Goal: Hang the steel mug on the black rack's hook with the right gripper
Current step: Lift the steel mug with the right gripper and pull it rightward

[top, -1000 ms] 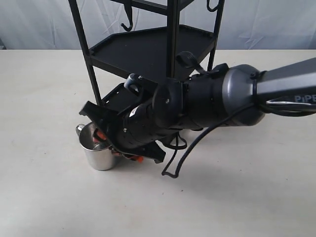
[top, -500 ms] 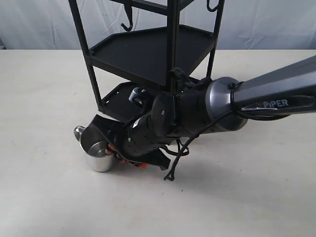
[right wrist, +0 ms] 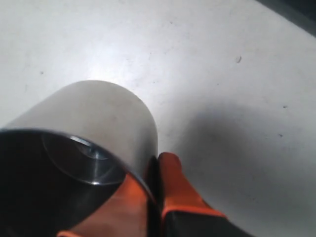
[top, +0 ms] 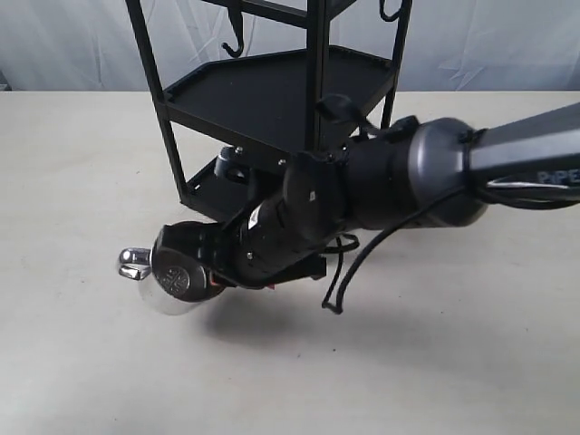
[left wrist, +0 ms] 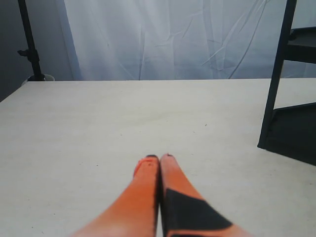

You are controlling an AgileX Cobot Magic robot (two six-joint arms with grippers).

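Step in hand: I judge this as the carry stage; the steel mug [top: 168, 294] is off the counter [top: 82, 362], tipped on its side, with its shadow lying beneath it.
Right gripper [right wrist: 157, 165]: I see its orange fingers [right wrist: 173, 182] pinched on the mug's rim wall, one inside the cup and one outside, nearly closed with only the thin steel between them.
Mug position: it hangs low, in front of the black rack [top: 272, 91] and to its left in the exterior view, just above the counter, mouth toward the wrist camera.
Mug handle: the looped handle [top: 134, 264] sticks out on the side away from the arm, which I read as handy for hooking.
Left gripper [left wrist: 159, 159]: its two orange fingers are pressed together with nothing between them, hovering over bare counter, well apart from the mug.
Rack base: the lower tray sits just behind the right arm's wrist; I would keep the elbow clear of the posts.
Hook [top: 390, 13]: a small curled hook shows at the rack's top right, another hook [top: 234, 41] at top left; I cannot tell which is meant.
Next move: I judge it calls for a lift, then turning the wrist so the handle loop faces the hook tip and lowering onto it.
Risk: a rim pinch on smooth steel may slip while rotating.
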